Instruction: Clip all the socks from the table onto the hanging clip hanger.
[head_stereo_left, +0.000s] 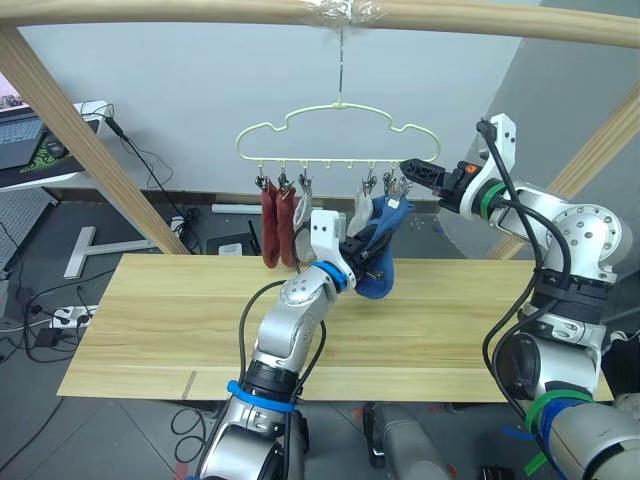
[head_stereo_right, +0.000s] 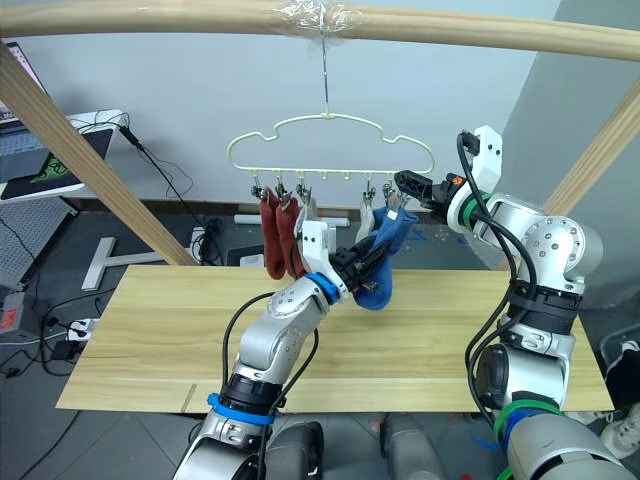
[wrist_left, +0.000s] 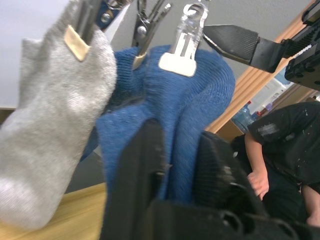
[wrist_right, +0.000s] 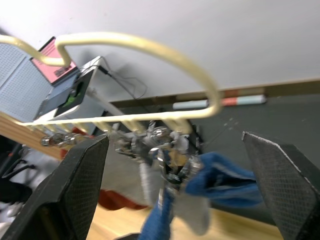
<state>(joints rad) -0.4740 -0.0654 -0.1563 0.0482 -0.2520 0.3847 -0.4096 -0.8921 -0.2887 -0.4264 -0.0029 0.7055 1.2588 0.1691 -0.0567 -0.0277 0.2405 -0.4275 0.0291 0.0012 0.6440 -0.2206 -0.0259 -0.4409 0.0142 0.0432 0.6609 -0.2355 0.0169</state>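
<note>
Grey wall behind; a wooden beam (head_stereo_left: 200, 12) crosses the top with the hanger (head_stereo_left: 338, 132) hooked at its middle. Below it the table (head_stereo_left: 150, 330) lies bare of socks.

Hanger load, from the robot's left:
- two red socks (head_stereo_left: 277, 225) hang side by side from the leftmost clips;
- a grey sock (wrist_left: 47, 125) hangs on a clip just beside the blue ones, touching them;
- blue socks (head_stereo_left: 382, 250) hang at the right end; in the left wrist view a clear clip (wrist_left: 186, 37) bites the top edge of the blue fabric.

Left gripper (head_stereo_left: 368, 252): raised above the table, fingers (wrist_left: 135, 170) closed on the lower part of the blue sock, fabric bunched between them.

Right gripper (head_stereo_left: 420, 172): level with the clip row at the hanger's right end, tips just beside the last clips. In the right wrist view its fingers (wrist_right: 75, 185) stand wide apart with nothing between them; the clips and blue fabric sit in the gap beyond.

A person in dark clothing (wrist_left: 285, 145) shows in the left wrist view, behind the socks. A laptop (head_stereo_left: 20, 140) sits on a small desk to the far left.
</note>
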